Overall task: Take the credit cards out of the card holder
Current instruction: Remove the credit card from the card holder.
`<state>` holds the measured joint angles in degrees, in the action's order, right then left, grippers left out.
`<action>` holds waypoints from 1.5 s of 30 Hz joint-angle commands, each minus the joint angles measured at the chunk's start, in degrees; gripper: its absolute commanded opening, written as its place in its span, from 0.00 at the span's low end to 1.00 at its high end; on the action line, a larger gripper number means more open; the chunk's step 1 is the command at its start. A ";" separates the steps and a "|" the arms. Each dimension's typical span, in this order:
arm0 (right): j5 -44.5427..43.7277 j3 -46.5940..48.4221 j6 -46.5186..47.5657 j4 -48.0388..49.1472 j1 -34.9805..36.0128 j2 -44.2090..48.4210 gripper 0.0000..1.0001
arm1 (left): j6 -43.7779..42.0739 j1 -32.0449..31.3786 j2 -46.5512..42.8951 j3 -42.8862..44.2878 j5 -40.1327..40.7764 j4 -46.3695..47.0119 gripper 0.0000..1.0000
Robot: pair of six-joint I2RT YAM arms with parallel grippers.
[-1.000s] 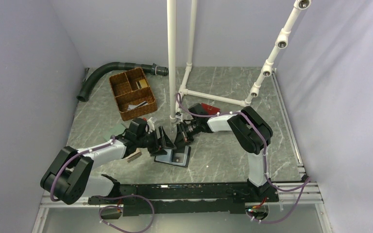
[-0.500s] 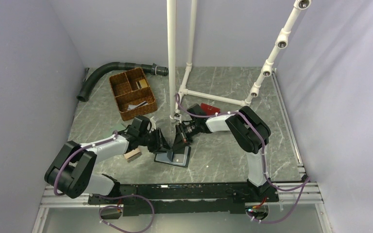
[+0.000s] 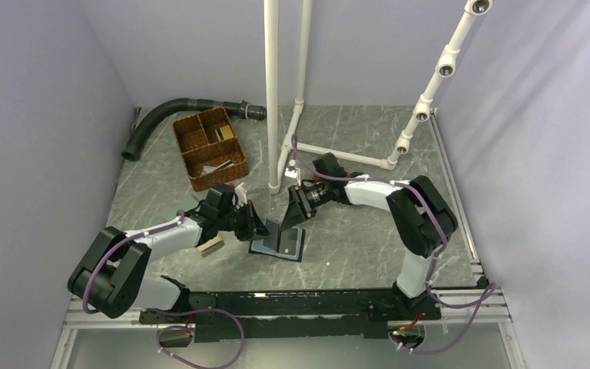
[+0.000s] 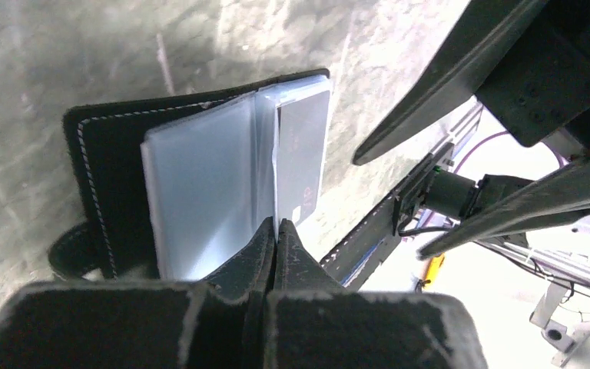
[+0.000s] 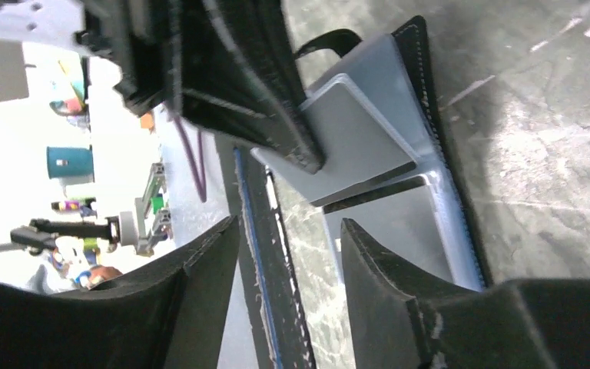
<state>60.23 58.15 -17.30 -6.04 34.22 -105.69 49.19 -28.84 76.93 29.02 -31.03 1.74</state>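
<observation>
The card holder [image 3: 278,244] lies open on the table in front of the arms, black with white stitching [image 4: 96,165] and light blue clear sleeves. A dark credit card [image 4: 304,150] sits in the right sleeve. My left gripper [image 3: 258,228] is shut, its tips [image 4: 277,227] pinching the edge of a sleeve leaf that stands raised. My right gripper [image 3: 295,213] hangs just beyond the holder, open with nothing between its fingers [image 5: 288,234]. In the right wrist view the left gripper's fingers [image 5: 276,115] show against the lifted leaf of the card holder [image 5: 361,146].
A brown wicker basket [image 3: 209,147] with compartments stands at the back left, a black hose [image 3: 170,114] behind it. White pipe posts [image 3: 272,92] rise from the table just behind the grippers. A tan item [image 3: 210,246] lies under the left arm.
My left gripper has closed on the sleeve leaf. My right gripper has opened and drawn back up and to the right, away from the card holder.
</observation>
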 commanded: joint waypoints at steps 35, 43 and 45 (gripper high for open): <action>18.68 -7.31 -17.86 25.33 -7.37 3.69 0.51 | 14.64 -0.12 2.78 -6.50 -9.31 50.32 0.00; 19.19 -7.03 -16.69 24.09 -7.64 3.58 0.00 | 12.51 -0.21 1.08 -5.97 -7.18 43.21 0.00; 19.03 -7.00 -15.97 23.30 -7.80 3.37 0.00 | 12.34 -0.25 0.42 -5.93 -6.79 41.65 0.00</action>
<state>76.84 50.59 -34.48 15.46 26.39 -102.74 62.63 -28.86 79.18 22.31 -38.26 45.54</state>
